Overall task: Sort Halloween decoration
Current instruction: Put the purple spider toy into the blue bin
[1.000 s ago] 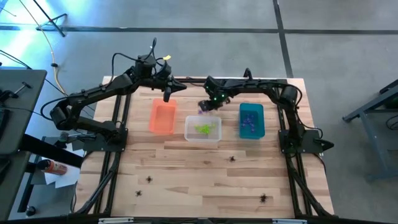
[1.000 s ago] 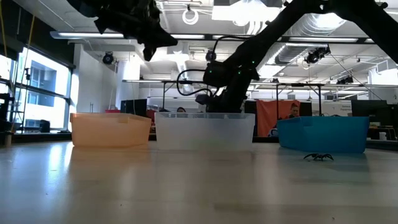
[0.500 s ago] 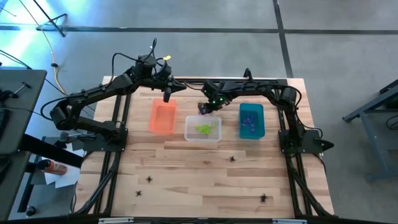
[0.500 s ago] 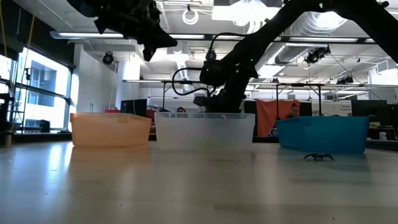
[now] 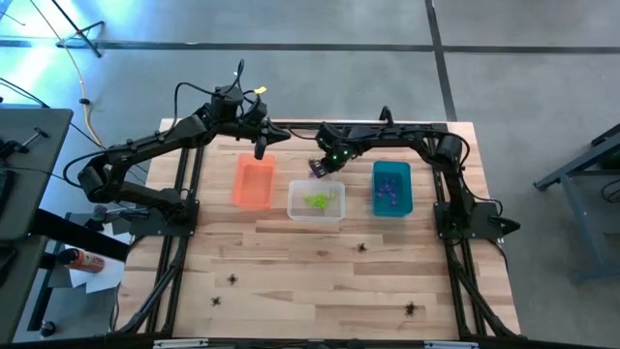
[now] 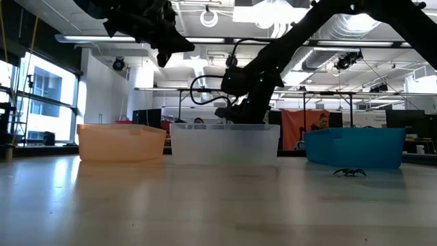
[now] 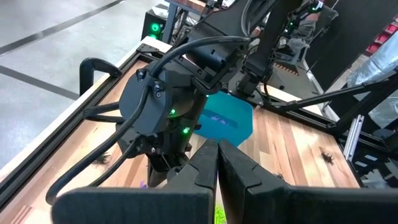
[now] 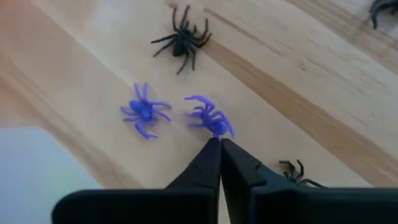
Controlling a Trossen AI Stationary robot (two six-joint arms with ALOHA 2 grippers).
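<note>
High view: my right gripper (image 5: 317, 170) low behind clear bin (image 5: 316, 201); left gripper (image 5: 260, 151) waits above orange bin (image 5: 254, 181), fingers pressed together.

Right wrist view: fingers pressed together, tips touching purple spider (image 8: 209, 116); grip unconfirmed. Second purple spider (image 8: 143, 111) just beside, on worktop (image 8: 292, 81).

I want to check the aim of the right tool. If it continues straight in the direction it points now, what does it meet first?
Most likely the purple spider lying right at the tips of the shut right tool; whether they already touch it is unclear. A second purple spider lies off to one side.
</note>
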